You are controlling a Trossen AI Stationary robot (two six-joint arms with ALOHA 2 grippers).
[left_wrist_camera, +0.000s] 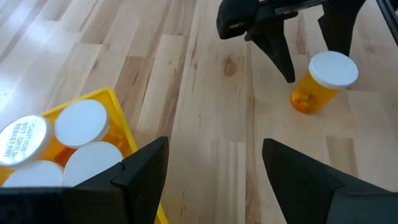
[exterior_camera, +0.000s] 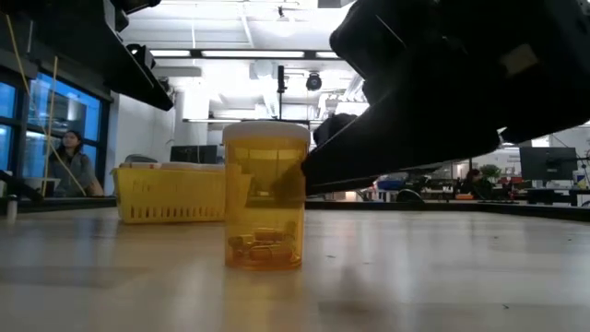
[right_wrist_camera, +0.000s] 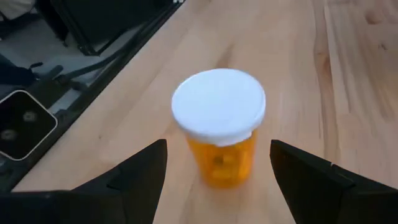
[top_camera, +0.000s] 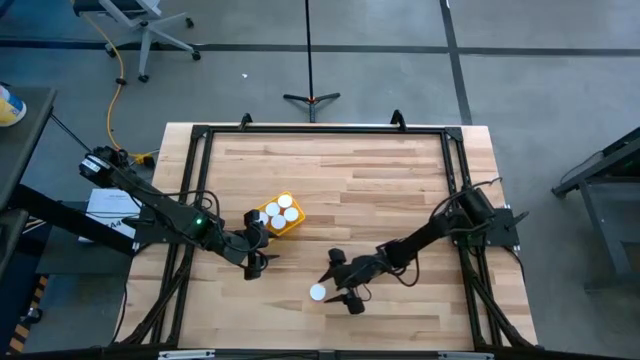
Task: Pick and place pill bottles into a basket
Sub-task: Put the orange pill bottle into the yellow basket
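1. High view: we see the right gripper (top_camera: pixel 335 283) low over the table (top_camera: pixel 400 180), its fingers spread wide on either side of one pill bottle (top_camera: pixel 317 292) standing upright on the wood, with nothing gripped.
2. Right wrist view: we find that bottle (right_wrist_camera: pixel 219 124) between our dark fingers (right_wrist_camera: pixel 134 177), a clear gap on each side of the white cap.
3. We place the left gripper (top_camera: pixel 255 243) just beside the yellow basket (top_camera: pixel 291 226), its fingers wide apart and holding nothing.
4. Left wrist view: we count several white-capped bottles (left_wrist_camera: pixel 81 121) already inside the basket (left_wrist_camera: pixel 121 121).
5. Low view: we see the lone amber bottle (exterior_camera: pixel 265 195) nearest, the basket (exterior_camera: pixel 171 194) behind it.
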